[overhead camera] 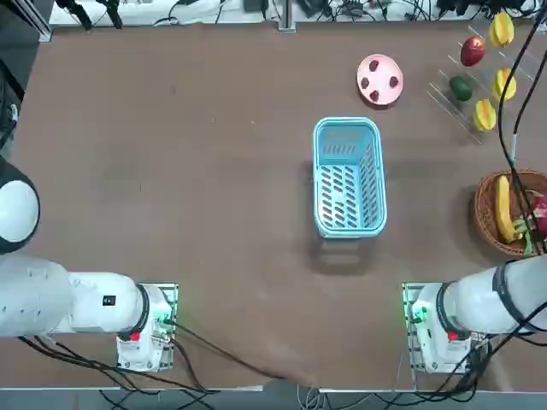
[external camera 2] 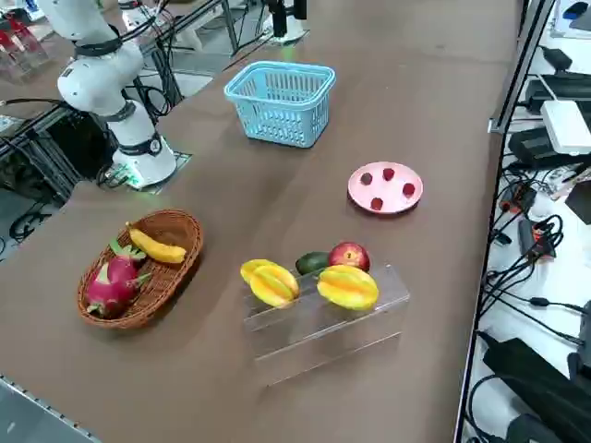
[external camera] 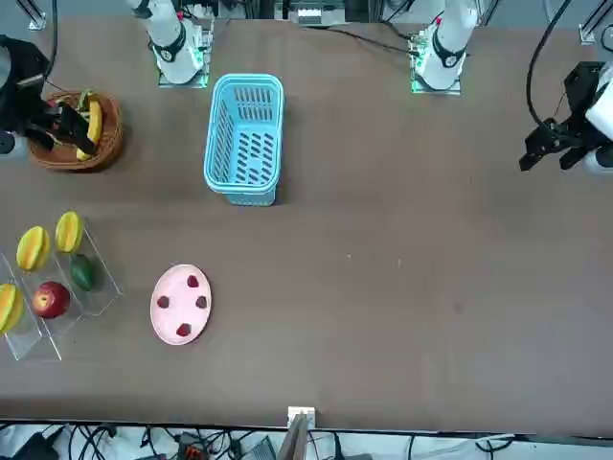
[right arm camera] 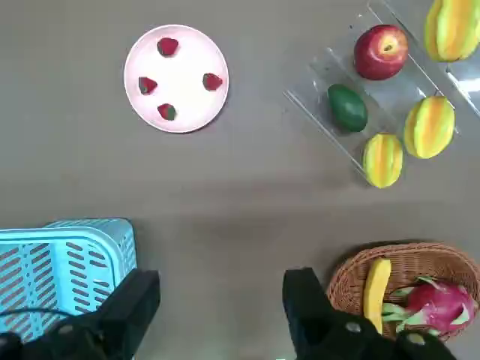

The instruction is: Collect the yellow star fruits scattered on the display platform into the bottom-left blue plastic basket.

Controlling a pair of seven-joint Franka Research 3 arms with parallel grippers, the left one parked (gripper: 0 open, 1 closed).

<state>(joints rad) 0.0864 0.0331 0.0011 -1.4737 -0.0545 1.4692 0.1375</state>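
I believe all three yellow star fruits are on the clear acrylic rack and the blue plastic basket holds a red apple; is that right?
Not quite: the blue plastic basket holds no apple. The top view shows the red apple on the clear acrylic rack.

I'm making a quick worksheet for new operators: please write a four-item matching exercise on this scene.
1. clear acrylic tiered rack
2. light blue slotted plastic basket
3. brown woven round basket
4. black two-finger right gripper

A. open, above the brown table
B. bears three yellow ridged star fruits
C. contains no star fruit
D. holds a long yellow banana

Pairs: 1-B, 2-C, 3-D, 4-A
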